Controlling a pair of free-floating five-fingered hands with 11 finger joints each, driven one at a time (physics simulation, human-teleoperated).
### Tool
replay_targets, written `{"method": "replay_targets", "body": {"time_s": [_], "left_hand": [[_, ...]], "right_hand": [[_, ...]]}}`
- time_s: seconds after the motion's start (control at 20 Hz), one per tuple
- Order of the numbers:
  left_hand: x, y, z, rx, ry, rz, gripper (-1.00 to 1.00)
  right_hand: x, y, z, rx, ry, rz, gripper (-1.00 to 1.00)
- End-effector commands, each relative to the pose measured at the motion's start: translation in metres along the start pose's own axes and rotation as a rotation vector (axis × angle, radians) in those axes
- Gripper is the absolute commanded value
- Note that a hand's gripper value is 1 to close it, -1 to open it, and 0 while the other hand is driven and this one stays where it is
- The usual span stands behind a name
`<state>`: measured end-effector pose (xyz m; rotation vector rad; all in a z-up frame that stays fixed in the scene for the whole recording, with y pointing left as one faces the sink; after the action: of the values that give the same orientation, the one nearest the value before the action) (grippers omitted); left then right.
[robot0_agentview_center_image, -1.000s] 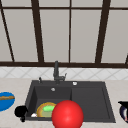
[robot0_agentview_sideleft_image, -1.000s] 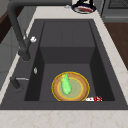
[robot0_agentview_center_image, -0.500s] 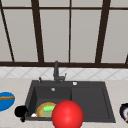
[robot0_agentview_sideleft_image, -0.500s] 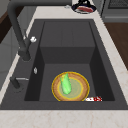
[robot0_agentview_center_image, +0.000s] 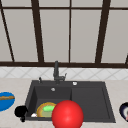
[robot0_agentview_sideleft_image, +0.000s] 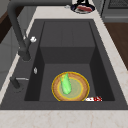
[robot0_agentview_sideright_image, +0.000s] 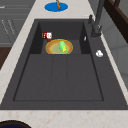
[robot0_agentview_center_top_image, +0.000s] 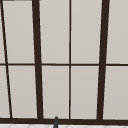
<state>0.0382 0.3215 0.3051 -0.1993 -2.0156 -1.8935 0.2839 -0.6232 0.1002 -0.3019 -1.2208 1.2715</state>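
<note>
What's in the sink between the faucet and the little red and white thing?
The yellow-brown plate with a green vegetable on it lies between the faucet and the small red-and-white thing, seen in the left side view.

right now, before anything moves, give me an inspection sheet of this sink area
surface: pale stone counter around a dark grey sink, deep basin on the left
job's things: tan round plate in the basin, green leafy piece on it, small red and white item beside it
clutter: blue plate with a brown stick; dark plate on the counter right of the sink; red ball in front
hands: left hand by the sink's front left corner
cables: nothing seen
surroundings: black faucet, dark-framed window
</note>
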Motion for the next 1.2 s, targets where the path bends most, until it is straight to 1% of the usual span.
{"method": "replay_targets", "body": {"time_s": [0.0,0.05,0.15,0.2,0.25,0.3,0.4,0.45,0.5,0.6,0.65,0.7,0.75,1.0,1.05,1.15], "left_hand": [[0.0,0.0,0.0,0.0,0.0,0.0,0.0],[0.0,0.0,0.0,0.0,0.0,0.0,0.0],[0.0,0.0,0.0,0.0,0.0,0.0,0.0],[0.0,0.0,0.0,0.0,0.0,0.0,0.0],[0.0,0.0,0.0,0.0,0.0,0.0,0.0],[0.0,0.0,0.0,0.0,0.0,0.0,0.0],[0.0,0.0,0.0,0.0,0.0,0.0,0.0],[0.0,0.0,0.0,0.0,0.0,0.0,0.0],[0.0,0.0,0.0,0.0,0.0,0.0,0.0],[0.0,0.0,0.0,0.0,0.0,0.0,0.0],[0.0,0.0,0.0,0.0,0.0,0.0,0.0],[0.0,0.0,0.0,0.0,0.0,0.0,0.0],[0.0,0.0,0.0,0.0,0.0,0.0,0.0],[0.0,0.0,0.0,0.0,0.0,0.0,0.0],[0.0,0.0,0.0,0.0,0.0,0.0,0.0],[0.0,0.0,0.0,0.0,0.0,0.0,0.0]], "right_hand": [[-0.019,0.014,-0.011,0.015,-0.003,0.033,1.0],[-0.02,0.01,-0.012,-0.002,-0.014,0.025,1.0],[-0.024,0.005,-0.008,-0.034,-0.051,-0.008,1.0],[-0.029,0.001,-0.007,-0.041,-0.081,-0.011,1.0],[-0.034,0.001,-0.003,-0.048,-0.118,0.006,1.0],[-0.037,0.002,-0.002,-0.054,-0.145,0.004,1.0],[-0.045,0.004,0.0,-0.061,-0.176,-0.002,1.0],[-0.05,0.004,0.002,-0.068,-0.186,-0.012,1.0],[-0.052,0.003,0.001,-0.087,-0.186,-0.044,1.0],[-0.049,-0.004,0.004,-0.115,-0.178,-0.093,1.0],[-0.048,-0.006,0.002,-0.12,-0.166,-0.101,1.0],[-0.041,-0.015,0.0,-0.127,-0.143,-0.108,1.0],[-0.035,-0.023,-0.002,-0.129,-0.114,-0.105,1.0],[-0.007,-0.036,-0.005,-0.105,-0.048,-0.086,1.0],[-0.001,-0.039,-0.006,-0.107,-0.036,-0.08,1.0],[0.008,-0.045,-0.007,-0.138,-0.01,-0.072,1.0]]}}
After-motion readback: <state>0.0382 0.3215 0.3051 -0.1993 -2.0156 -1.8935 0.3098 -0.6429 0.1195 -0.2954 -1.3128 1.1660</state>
